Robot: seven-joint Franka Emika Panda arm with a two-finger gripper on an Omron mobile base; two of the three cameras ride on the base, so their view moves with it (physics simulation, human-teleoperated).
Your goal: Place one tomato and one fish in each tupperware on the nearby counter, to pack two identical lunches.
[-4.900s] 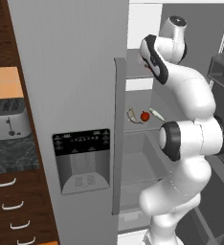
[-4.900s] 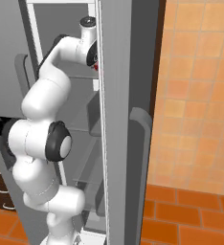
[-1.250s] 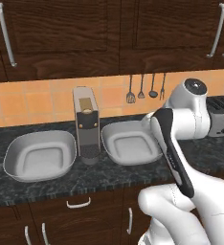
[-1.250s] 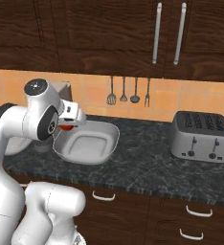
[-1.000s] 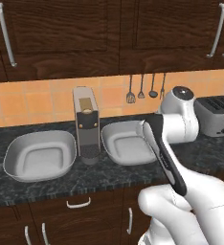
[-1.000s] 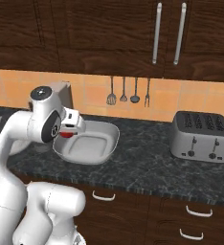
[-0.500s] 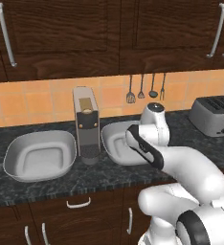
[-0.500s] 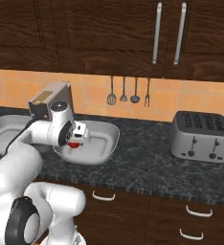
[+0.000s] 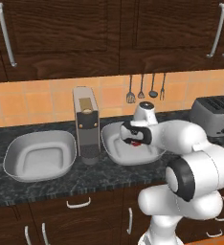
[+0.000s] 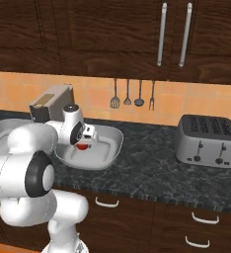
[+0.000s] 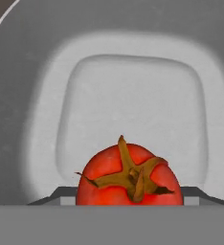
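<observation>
Since half a second back, my arm had reached further out, bringing my pincer [image 9: 139, 139] over the right tub [image 9: 115, 152], near its middle. It was closed on the tomato [image 11: 129, 176], held well above the tub's floor. As I judged it, letting go while tilted could have let it roll against the wall, or bounce out onto the counter [image 9: 85, 177].

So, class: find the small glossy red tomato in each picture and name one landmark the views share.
Left base view: tomato centre, over the right-hand pale grey tub.
Right base view: tomato left of centre, over that tub.
Hand view: tomato bottom centre.
Shared landmark: the tub.
</observation>
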